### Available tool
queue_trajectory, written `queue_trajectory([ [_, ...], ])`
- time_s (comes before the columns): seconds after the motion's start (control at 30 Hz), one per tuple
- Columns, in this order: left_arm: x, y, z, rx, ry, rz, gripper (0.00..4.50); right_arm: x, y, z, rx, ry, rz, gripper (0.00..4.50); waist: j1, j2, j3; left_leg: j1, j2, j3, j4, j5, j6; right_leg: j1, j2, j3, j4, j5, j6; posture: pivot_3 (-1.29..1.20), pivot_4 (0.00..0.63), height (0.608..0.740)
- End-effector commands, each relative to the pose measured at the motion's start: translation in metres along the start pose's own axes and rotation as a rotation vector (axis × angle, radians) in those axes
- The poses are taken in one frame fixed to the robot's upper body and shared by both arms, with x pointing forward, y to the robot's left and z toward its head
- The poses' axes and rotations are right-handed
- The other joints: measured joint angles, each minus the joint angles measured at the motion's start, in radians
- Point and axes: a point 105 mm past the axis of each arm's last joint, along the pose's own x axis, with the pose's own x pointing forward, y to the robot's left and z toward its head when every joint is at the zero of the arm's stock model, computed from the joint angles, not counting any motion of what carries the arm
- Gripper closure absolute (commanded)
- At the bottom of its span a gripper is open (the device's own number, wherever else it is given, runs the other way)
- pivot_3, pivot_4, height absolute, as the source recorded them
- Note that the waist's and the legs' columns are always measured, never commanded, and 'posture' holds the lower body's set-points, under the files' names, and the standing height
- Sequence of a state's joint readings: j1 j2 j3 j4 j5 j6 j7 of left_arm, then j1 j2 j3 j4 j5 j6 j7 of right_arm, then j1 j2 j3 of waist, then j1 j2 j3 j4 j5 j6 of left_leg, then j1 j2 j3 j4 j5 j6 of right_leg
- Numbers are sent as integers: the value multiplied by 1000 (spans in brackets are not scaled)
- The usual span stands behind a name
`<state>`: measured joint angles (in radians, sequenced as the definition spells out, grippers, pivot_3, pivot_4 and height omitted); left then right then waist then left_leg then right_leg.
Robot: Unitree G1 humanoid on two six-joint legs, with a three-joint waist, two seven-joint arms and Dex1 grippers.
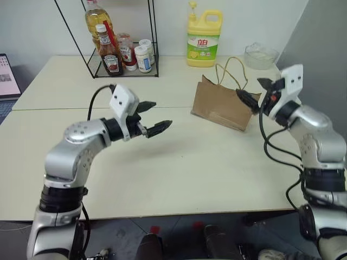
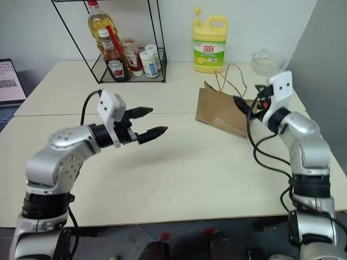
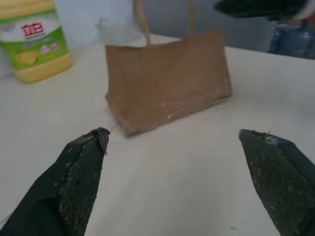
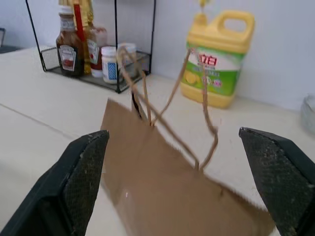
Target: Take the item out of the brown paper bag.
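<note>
The bottle to be taken out cannot be seen; it is presumably inside the brown paper bag (image 1: 221,104), which stands on the pale surface (image 1: 190,162) with its thin cord handles (image 4: 170,98) raised. The bag is light, creased kraft paper, wider than tall, so it could be pushed over or crumpled if only one side is pressed, and a handle could be snagged. The right claw (image 1: 260,93) is held released just beside the bag's top edge; the left claw (image 1: 154,118) is likewise released, well apart. Behind the bag, a smooth yellow plastic jug (image 1: 203,35) could be knocked.
</note>
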<state>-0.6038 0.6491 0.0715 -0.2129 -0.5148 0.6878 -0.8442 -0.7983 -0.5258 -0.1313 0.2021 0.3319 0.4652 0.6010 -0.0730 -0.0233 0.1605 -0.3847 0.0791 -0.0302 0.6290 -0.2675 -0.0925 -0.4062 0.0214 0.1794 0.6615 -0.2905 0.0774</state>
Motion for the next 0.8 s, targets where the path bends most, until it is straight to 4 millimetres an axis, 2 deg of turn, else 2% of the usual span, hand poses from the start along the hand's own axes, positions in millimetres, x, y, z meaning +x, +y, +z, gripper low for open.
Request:
queue_trajectory([
  [0.03,-3,-4,27,3,-57,-78,0,19,-11,2,-17,18,6,51,-5,0,1,0,0,0,0,0,0,0,0,0,0,0,0,0,150,740],
  [0.17,-4,-5,35,10,-59,-92,0,38,-6,-2,43,39,57,51,-14,0,1,-1,0,0,0,0,0,0,-1,-1,0,0,0,0,150,740],
  [0.37,-10,-7,28,7,-43,-71,0,59,7,-9,93,55,126,51,-21,3,2,-1,0,0,1,0,0,-1,-1,-2,2,0,0,0,150,740],
  [0.57,-10,-12,27,-6,-51,-67,0,75,18,-3,173,16,157,51,-23,3,3,-1,0,-1,1,0,-1,-1,-2,-3,2,0,0,0,150,740],
  [0.8,-10,-11,28,-12,-63,-51,0,89,26,2,188,16,149,51,-28,3,3,-1,0,-2,1,1,-1,-1,-2,-5,3,0,0,0,150,740],
])
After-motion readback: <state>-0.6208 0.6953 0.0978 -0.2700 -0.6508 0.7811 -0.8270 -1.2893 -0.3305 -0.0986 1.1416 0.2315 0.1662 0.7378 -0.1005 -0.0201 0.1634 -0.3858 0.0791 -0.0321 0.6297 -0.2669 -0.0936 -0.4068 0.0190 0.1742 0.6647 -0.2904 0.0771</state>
